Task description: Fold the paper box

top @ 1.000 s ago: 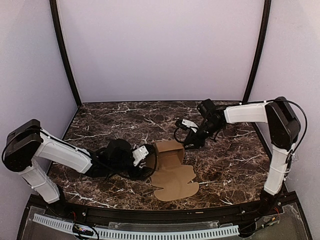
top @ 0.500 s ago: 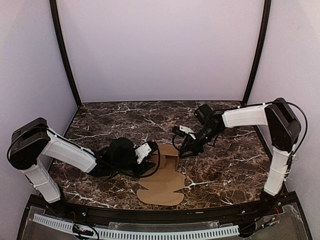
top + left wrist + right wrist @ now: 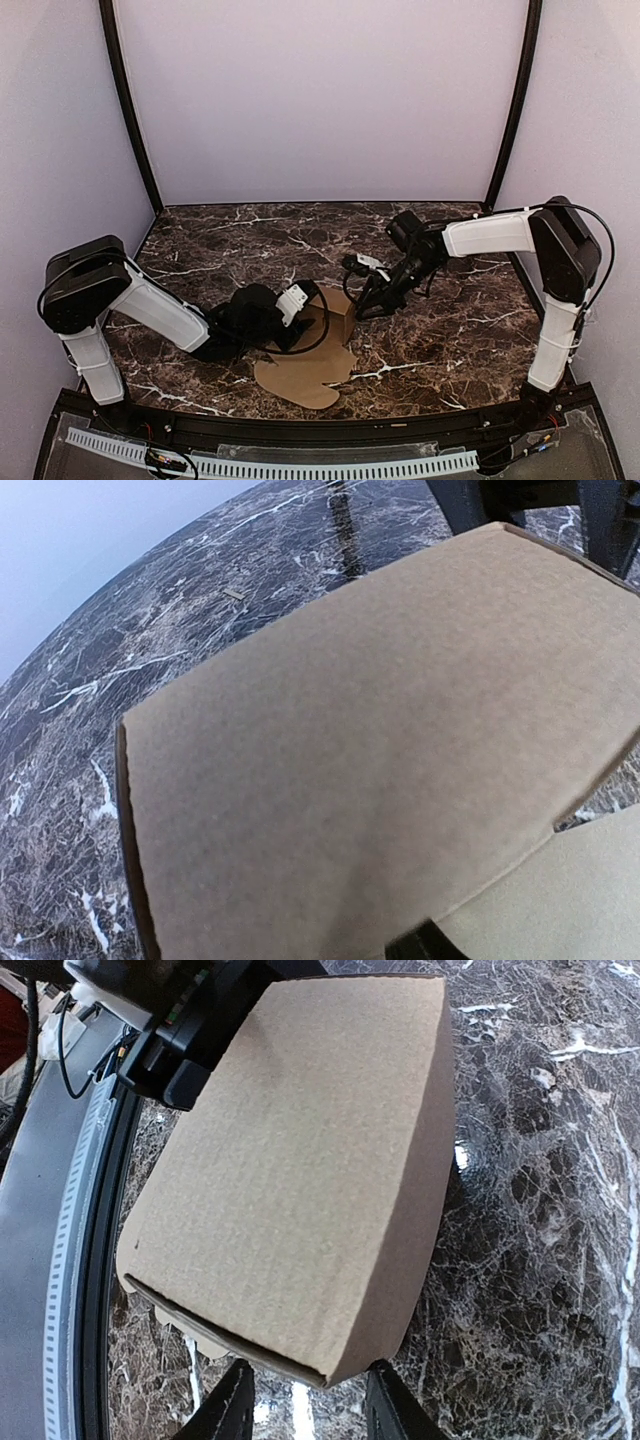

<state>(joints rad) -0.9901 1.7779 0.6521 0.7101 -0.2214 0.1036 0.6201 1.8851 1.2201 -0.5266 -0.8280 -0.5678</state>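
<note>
The paper box [image 3: 338, 303] is brown cardboard, partly folded into a low box at mid-table, with flat rounded flaps [image 3: 300, 375] spread toward the near edge. My left gripper [image 3: 303, 304] is against its left side. In the left wrist view a cardboard panel [image 3: 380, 740] fills the picture and only one dark fingertip [image 3: 425, 944] shows beside it. My right gripper [image 3: 362, 300] is at the box's right side. In the right wrist view its fingers [image 3: 232, 1405] stand apart with the box's near corner [image 3: 335, 1365] poking between them.
The dark marble table [image 3: 450, 330] is enclosed by lilac walls and two black posts [image 3: 125, 100]. A black cable loop [image 3: 322, 335] lies over the cardboard by the left gripper. A white perforated rail [image 3: 300, 466] runs along the near edge.
The left arm has reached further right onto the box and its jaws have narrowed. The box and its flat flaps have slid left and nearer. The right gripper followed leftward.
</note>
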